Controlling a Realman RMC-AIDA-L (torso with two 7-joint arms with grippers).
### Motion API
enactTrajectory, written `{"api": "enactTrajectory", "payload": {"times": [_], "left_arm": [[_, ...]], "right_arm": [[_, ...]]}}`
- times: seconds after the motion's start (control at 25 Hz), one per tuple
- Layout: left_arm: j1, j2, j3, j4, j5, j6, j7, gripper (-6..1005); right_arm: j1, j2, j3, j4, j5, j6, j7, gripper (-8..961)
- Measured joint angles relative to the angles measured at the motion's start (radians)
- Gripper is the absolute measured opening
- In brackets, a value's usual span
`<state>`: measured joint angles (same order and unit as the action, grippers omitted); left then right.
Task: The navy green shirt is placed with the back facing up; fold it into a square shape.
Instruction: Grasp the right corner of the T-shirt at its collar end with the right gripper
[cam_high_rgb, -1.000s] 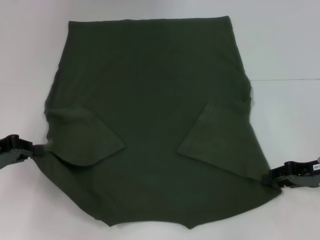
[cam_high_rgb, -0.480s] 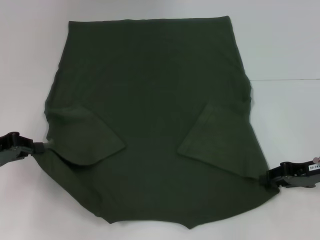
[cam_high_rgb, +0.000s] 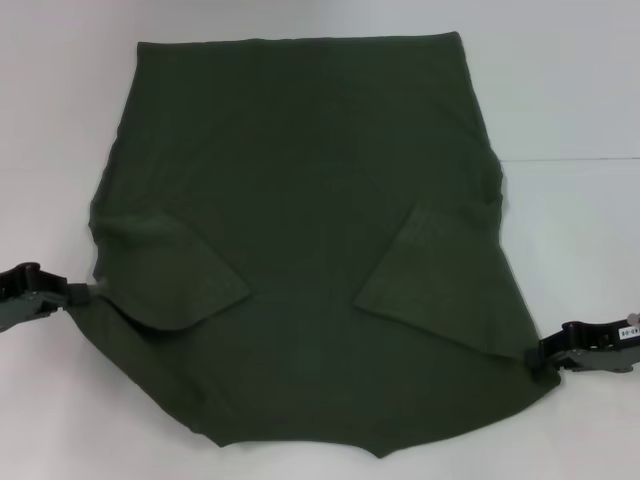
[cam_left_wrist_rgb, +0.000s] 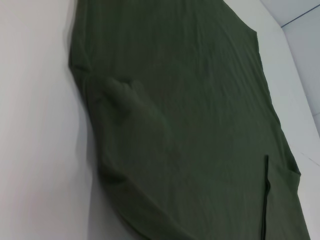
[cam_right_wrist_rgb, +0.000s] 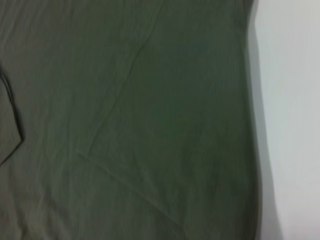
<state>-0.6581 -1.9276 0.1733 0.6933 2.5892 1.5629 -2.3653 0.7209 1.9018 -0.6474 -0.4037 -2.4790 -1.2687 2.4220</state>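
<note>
Table (cam_high_rgb: 580, 90): a pale, plain surface; it shows on the outer side of each gripper and beyond the far hem of the cloth.

Navy green shirt (cam_high_rgb: 300, 200): it lies flat between the two grippers and stretches well away from them, toward the far side of the table. Its plain side is up. The long axis runs near to far, from the grippers' line to the straight hem at the far end. The end nearest the robot points toward the body, its edge notched at the middle. The shirt is widest on the line joining the grippers and narrows toward the far hem.

Left sleeve (cam_high_rgb: 175, 275): folded in over the body of the shirt, just inward of the left gripper; it angles toward the middle.

Right sleeve (cam_high_rgb: 425, 275): folded in likewise, inward of the right gripper and a little farther off; it also angles toward the middle.

Left gripper (cam_high_rgb: 72, 296): raised at the shirt's left corner, touching the cloth edge; its fingers are clenched on that corner.

Right gripper (cam_high_rgb: 540, 356): low at the shirt's right corner, touching the cloth; its fingers are partly open at that corner.
</note>
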Motion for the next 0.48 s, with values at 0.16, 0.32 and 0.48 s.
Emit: {"api": "enactTrajectory", "payload": {"times": [0.16, 0.32, 0.48], "left_arm": [[0.0, 0.0, 0.0, 0.0, -0.006, 0.0, 0.0, 37], [-0.001, -0.001, 0.0, 0.0, -0.008, 0.0, -0.001, 37], [-0.004, 0.0, 0.0, 0.0, -0.008, 0.0, -0.002, 37]], "right_arm": [[0.001, -0.004, 0.0, -0.004, 0.0, -0.007, 0.001, 216], [0.002, -0.006, 0.0, -0.005, 0.0, -0.015, 0.0, 216], [0.003, -0.006, 0.0, -0.006, 0.0, -0.016, 0.0, 217]]}}
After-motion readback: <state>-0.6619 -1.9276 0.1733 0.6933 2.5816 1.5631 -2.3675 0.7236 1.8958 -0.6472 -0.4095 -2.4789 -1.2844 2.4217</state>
